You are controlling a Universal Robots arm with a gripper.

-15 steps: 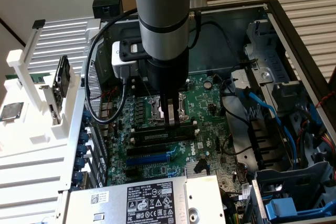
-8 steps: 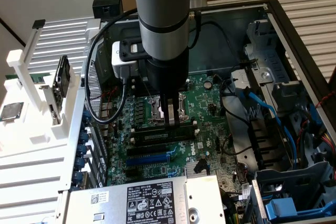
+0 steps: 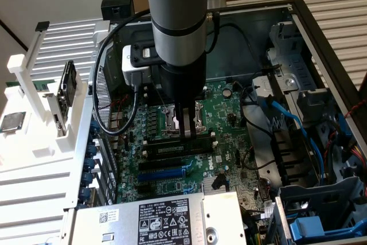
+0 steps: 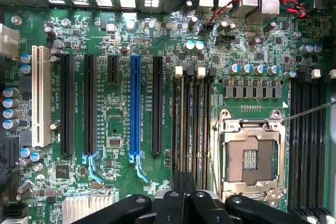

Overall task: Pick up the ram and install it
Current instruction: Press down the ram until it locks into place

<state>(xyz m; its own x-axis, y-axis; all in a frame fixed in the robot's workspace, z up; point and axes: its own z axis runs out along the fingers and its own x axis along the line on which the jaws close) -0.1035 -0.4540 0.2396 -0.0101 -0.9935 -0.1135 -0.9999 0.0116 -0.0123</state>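
Note:
My gripper (image 3: 187,133) reaches down into the open computer case and stands over the black memory slots (image 4: 202,124) beside the empty processor socket (image 4: 249,156). Its fingers (image 4: 173,205) are drawn close together with a thin dark edge between them. That edge is the ram (image 4: 185,176), seen end-on and lined up along one of the slots nearest the long black expansion slot (image 4: 156,103). In the exterior view the fingertips touch down on the row of memory slots (image 3: 178,147). How deep the ram sits is hidden by the fingers.
The motherboard (image 3: 229,113) lies inside the case, with a blue expansion slot (image 4: 135,108) and a white one (image 4: 41,98). Blue cables (image 3: 298,130) and drive cages crowd the exterior view's right. A white rack (image 3: 51,119) holding a silver processor chip (image 3: 12,122) stands at the left.

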